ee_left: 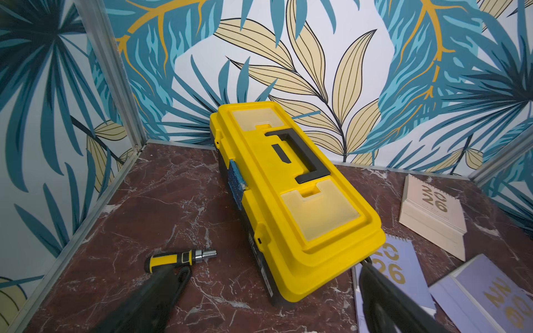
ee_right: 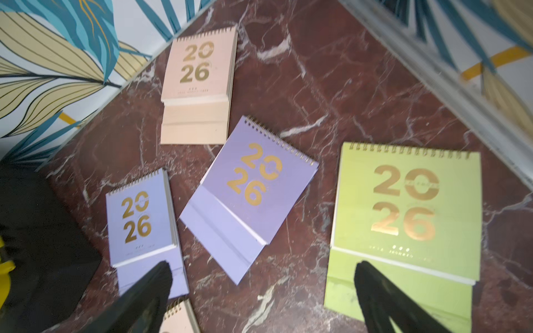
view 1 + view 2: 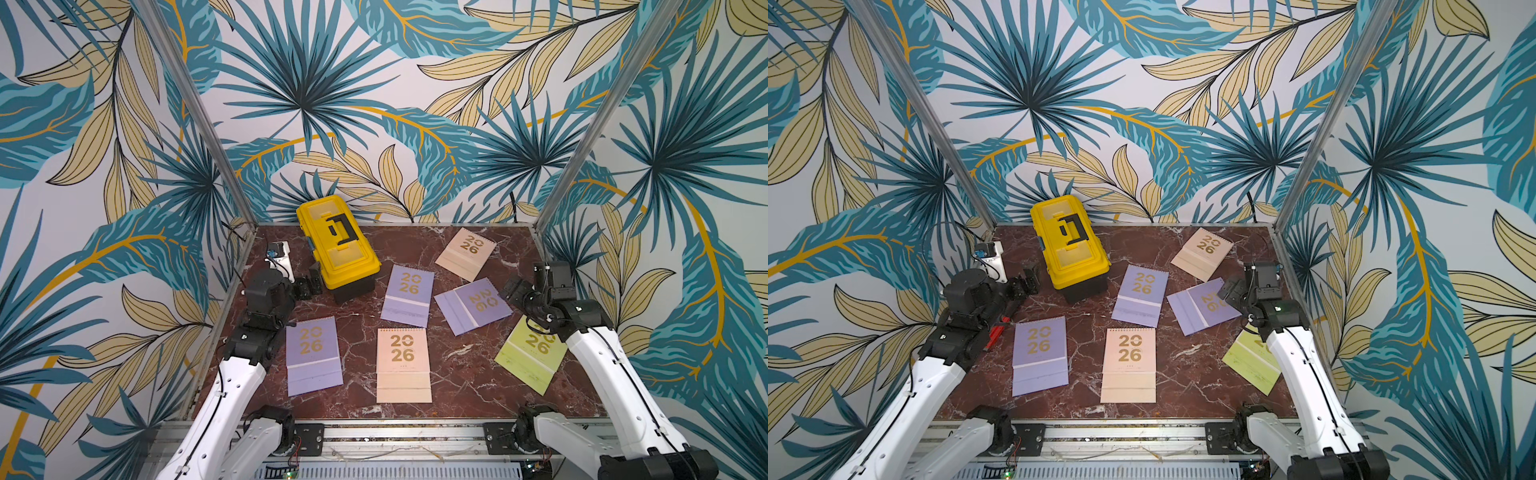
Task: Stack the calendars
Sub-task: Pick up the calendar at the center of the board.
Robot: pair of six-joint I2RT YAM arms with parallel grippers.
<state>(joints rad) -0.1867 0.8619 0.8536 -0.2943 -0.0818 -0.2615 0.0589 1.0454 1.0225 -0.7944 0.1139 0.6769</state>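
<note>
Overlapping the lime green calendar (image 3: 523, 361) at lower right, the right arm (image 3: 602, 361) hides its corner; left hand (image 1: 268, 269) and right hand (image 2: 263, 267) gape wide, empty.

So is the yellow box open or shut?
Shut. The yellow toolbox has its lid flat on its base, black handle folded down.

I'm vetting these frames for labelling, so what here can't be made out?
- Lime green calendar: in both top views the right arm covers part of it.
- Red tool: in a top view, mostly behind the left arm; kind unclear.
- One peach calendar: right wrist view, cut off by the picture's edge.
- Toolbox: lid shut, contents hidden.
- Small print under "2026": too small or blurred everywhere.
</note>
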